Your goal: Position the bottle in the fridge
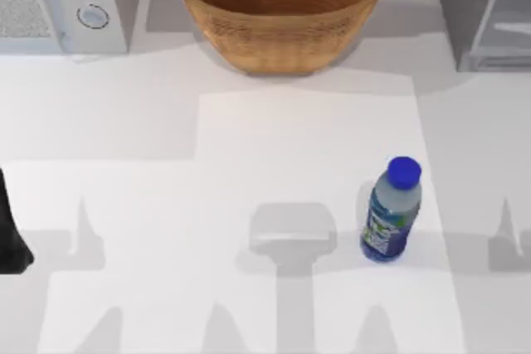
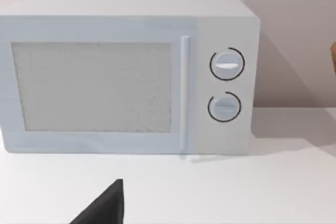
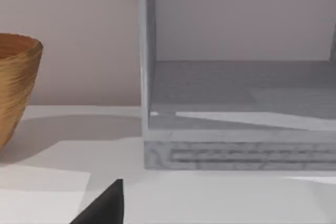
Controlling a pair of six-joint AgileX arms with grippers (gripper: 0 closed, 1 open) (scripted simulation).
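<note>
The bottle (image 1: 390,217), clear with a blue cap and a blue-green label, stands upright on the white table, right of the middle and toward the front. The fridge (image 1: 477,18) is a grey box at the back right corner. In the right wrist view the fridge (image 3: 236,98) faces the camera with its light interior open to view. A black tip of my right gripper (image 3: 105,208) pokes into that view, well short of the fridge. My left arm (image 1: 10,238) sits parked at the table's left edge, and a black tip of my left gripper (image 2: 105,208) faces the microwave. Nothing is held.
A large woven basket (image 1: 280,7) stands at the back middle, also seen beside the fridge as the basket (image 3: 16,87). A white-grey microwave (image 1: 58,2) with two round knobs occupies the back left; the microwave (image 2: 126,77) has its door shut.
</note>
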